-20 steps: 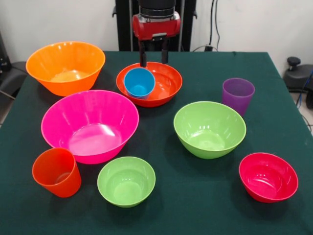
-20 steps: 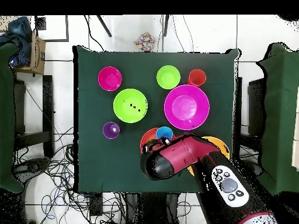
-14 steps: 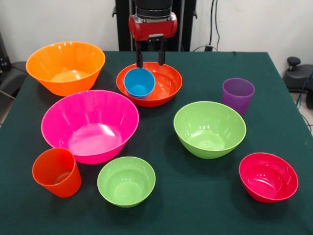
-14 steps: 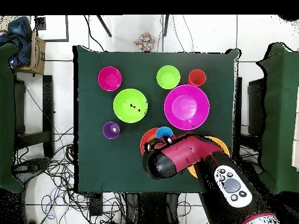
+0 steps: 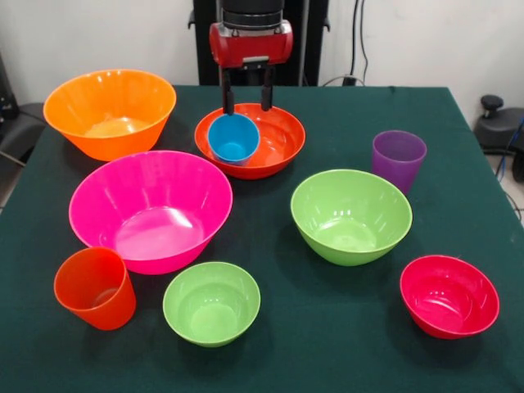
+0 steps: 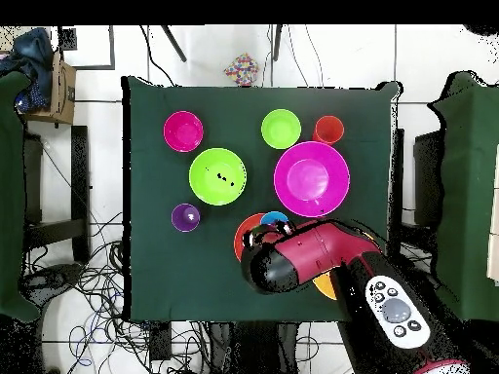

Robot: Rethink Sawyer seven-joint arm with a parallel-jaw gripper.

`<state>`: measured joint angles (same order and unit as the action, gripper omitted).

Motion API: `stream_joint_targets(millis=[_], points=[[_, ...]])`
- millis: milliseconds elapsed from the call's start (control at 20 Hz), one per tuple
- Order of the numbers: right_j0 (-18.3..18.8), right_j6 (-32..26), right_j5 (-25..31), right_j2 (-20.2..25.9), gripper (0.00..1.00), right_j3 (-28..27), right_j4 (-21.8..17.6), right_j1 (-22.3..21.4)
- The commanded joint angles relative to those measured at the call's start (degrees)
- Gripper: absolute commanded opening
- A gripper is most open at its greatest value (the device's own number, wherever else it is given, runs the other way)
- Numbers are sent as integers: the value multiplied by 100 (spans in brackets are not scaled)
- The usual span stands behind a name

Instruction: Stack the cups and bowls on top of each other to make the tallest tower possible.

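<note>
A: What's around the blue cup (image 5: 233, 137)?
B: It sits tilted, mouth toward the front, in the shallow red-orange bowl (image 5: 274, 143); the large orange bowl (image 5: 110, 111) and large pink bowl (image 5: 150, 208) are nearby.
A: And the gripper (image 5: 244, 100)?
B: Pointing straight down just above the cup, fingers spread, holding nothing (overhead the arm hides it, so roughly).

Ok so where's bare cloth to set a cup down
Bare cloth lies between the purple cup and the red-orange bowl, and along the front edge between the small green bowl and crimson bowl. Crowded around the pink bowl.

Red arm (image 6: 322, 255) with black joints and two dark fingers (image 5: 228, 97).
</note>
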<state>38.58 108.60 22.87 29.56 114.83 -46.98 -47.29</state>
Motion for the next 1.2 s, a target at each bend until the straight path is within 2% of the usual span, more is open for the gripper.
stream_joint_targets(millis=[50, 450, 1200], points=[[-174, -357, 371, 30, 100, -456, -155, 152], [-433, -105, 107, -302, 100, -735, -514, 477], [-819, 166, -434, -844, 100, -937, -977, 893]])
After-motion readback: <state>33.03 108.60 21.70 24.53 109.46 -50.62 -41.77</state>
